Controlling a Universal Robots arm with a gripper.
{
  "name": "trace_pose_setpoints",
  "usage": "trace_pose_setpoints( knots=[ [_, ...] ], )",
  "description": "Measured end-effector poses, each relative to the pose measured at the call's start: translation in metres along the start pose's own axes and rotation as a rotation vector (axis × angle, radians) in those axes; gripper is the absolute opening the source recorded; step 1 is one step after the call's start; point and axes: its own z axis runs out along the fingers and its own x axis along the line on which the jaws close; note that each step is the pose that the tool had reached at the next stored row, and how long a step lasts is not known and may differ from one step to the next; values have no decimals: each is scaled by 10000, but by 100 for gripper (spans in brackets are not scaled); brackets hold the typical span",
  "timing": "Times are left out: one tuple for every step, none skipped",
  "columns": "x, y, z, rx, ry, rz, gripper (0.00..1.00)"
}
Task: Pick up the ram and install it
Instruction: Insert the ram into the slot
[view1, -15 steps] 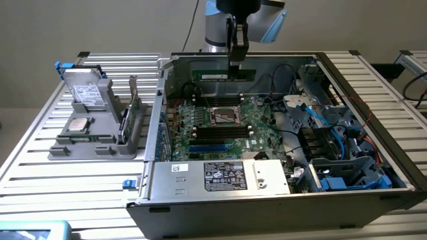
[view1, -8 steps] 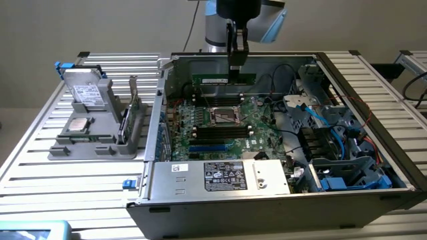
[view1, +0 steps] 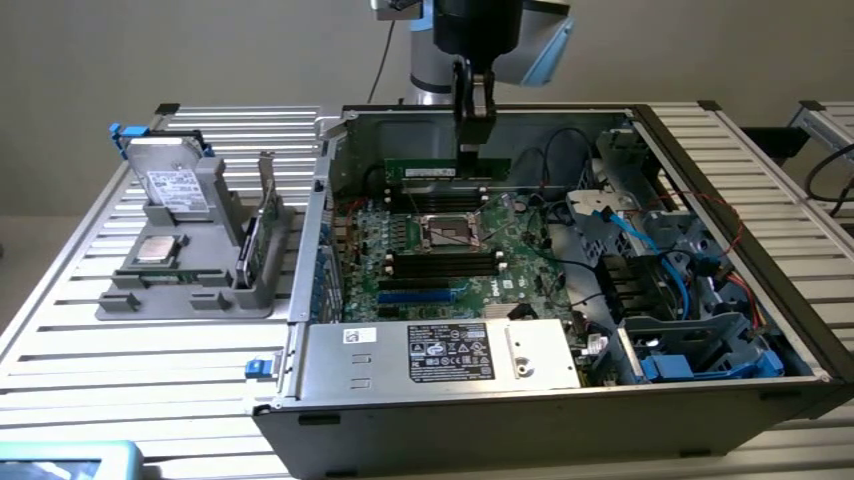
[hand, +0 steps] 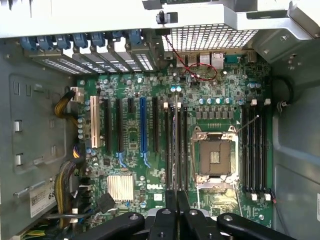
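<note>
Now claw pinches ram along its top edge, above motherboard.

An open case lies mid-table, its green motherboard showing an empty socket, black slots, a finned heatsink and a labelled power supply toward the table's near edge. By the table's edge at the exterior view's left stands a grey holder carrying a drive and a square chip.
</note>
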Motion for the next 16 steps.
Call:
trace_pose_setpoints(
  knots=[
    [-1, -1, 13, 0, 2, 1, 12],
    [-2, -4, 23, -1, 3, 0, 12],
    [-3, -8, 31, -1, 4, 0, 12],
    [-4, -13, 37, -3, 5, 0, 12],
    [-4, -17, 45, -3, 4, 0, 12],
    [-5, -18, 52, -4, 6, 1, 12],
    [-6, -27, 68, -4, 7, 0, 12],
    [-7, -38, 85, -4, 5, 0, 12],
    [-8, -38, 97, -4, 6, -1, 12],
    [-9, -38, 105, -5, 9, 0, 12],
    [-8, -37, 112, -5, 10, 1, 12],
    [-6, -37, 118, -8, 10, 0, 12],
    [-3, -38, 124, -13, 11, -1, 12],
    [2, -39, 128, -21, 13, -3, 12],
    [10, -39, 132, -31, 13, -3, 12],
    [14, -39, 136, -35, 11, -3, 12]
  ],
)
